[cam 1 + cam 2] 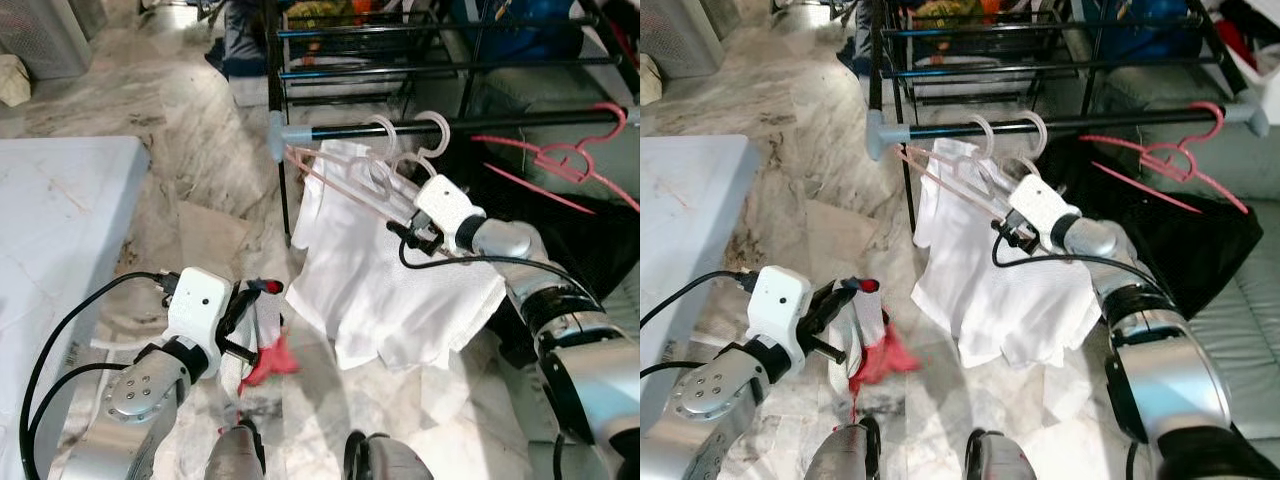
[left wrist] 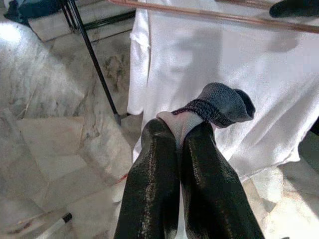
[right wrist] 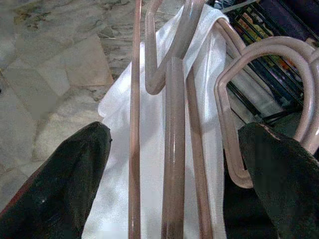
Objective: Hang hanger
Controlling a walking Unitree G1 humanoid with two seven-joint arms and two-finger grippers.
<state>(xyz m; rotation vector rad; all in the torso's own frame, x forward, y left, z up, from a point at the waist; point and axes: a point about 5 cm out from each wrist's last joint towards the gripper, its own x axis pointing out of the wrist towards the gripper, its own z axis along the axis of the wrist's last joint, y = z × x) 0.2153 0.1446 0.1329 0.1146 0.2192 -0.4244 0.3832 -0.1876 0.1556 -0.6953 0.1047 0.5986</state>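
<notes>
Right claw: right gripper (image 1: 405, 228) spread wide, its fingers either side of the pale pink hangers (image 3: 174, 149), not pinching.
Hangers: two pale pink hooks (image 1: 420, 135) over the rack's black rail (image 1: 500, 124), just above the claw; white garment (image 1: 385, 290) draped below it.
Left claw: left gripper (image 2: 179, 149) pinched on a grey-cuffed sock (image 2: 214, 107), low and well apart from the rack.
Risk: with the claw not gripping, a bump while pulling away could likely slide a hook off the rail.
Count: two pale hangers, one red hanger (image 1: 570, 160), one garment.
</notes>
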